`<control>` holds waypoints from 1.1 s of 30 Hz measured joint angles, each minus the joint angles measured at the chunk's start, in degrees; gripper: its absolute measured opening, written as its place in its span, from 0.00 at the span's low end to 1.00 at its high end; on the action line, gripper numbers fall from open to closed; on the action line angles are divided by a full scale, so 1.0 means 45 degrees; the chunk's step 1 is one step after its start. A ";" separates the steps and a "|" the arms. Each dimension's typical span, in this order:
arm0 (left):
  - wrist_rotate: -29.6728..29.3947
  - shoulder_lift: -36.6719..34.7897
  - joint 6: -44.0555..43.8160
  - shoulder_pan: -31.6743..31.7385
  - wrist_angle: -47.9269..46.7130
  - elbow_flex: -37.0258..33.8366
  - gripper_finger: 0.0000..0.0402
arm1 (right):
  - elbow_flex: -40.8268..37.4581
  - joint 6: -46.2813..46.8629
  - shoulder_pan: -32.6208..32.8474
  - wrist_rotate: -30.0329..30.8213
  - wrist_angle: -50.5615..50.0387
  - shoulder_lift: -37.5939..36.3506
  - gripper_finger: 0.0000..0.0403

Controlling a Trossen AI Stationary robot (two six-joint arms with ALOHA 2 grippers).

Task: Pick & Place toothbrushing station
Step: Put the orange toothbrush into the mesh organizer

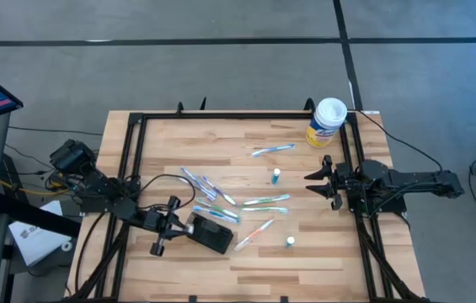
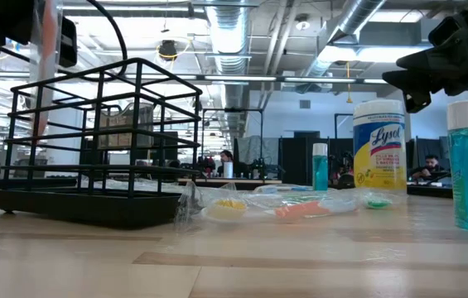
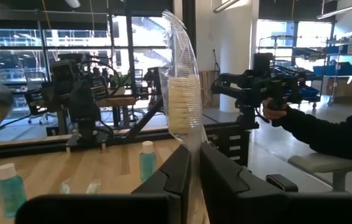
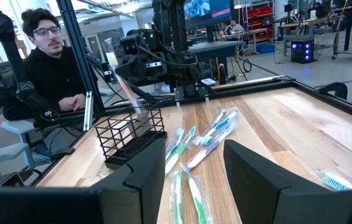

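The toothbrushing station [image 1: 211, 234] is a black wire basket on the table's near left, also in the low view [image 2: 93, 199] and the right wrist view [image 4: 129, 140]. My left gripper [image 1: 180, 225] stands at its left side, shut on a toothbrush in a clear wrapper [image 3: 182, 93]. The brush stands nearly upright over the station [image 4: 126, 87] [image 2: 45, 74]. My right gripper [image 1: 312, 183] waits open at the table's right side [image 4: 194, 162], with nothing between its fingers. My left gripper [image 3: 194, 152] pinches the wrapped toothbrush between its two fingers, on the handle below the bristle head [image 3: 191, 144]. The fingers come about level from the table's left and lie across the brush. The brush stands bristle head up, and its lower end [image 4: 143, 117] reaches down inside the station.
Several wrapped toothbrushes [image 1: 221, 202] lie loose mid-table. Two small teal bottles [image 1: 276, 175] [image 1: 290, 241] stand among them. A yellow-labelled canister [image 1: 326, 122] stands at the far right corner. Black frame rails [image 1: 136, 126] edge the table. A person [image 4: 45, 68] sits beyond the near edge.
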 joint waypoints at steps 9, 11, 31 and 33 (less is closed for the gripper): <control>-0.0005 0.0000 0.0006 0.0002 -0.0006 0.0000 0.08 | 0.0000 0.0000 0.0000 0.0000 0.0002 0.0000 0.38; -0.0010 0.0000 0.0003 0.0002 -0.0028 0.0000 0.08 | 0.0000 0.0000 0.0000 0.0000 0.0003 0.0000 0.38; 0.0102 0.0000 -0.0024 -0.0001 -0.0473 -0.0010 0.17 | 0.0000 -0.0002 0.0000 0.0000 0.0000 0.0000 0.38; 0.0102 0.0000 -0.0021 -0.0003 -0.0473 -0.0010 0.19 | 0.0000 -0.0001 0.0000 0.0000 0.0000 0.0000 0.38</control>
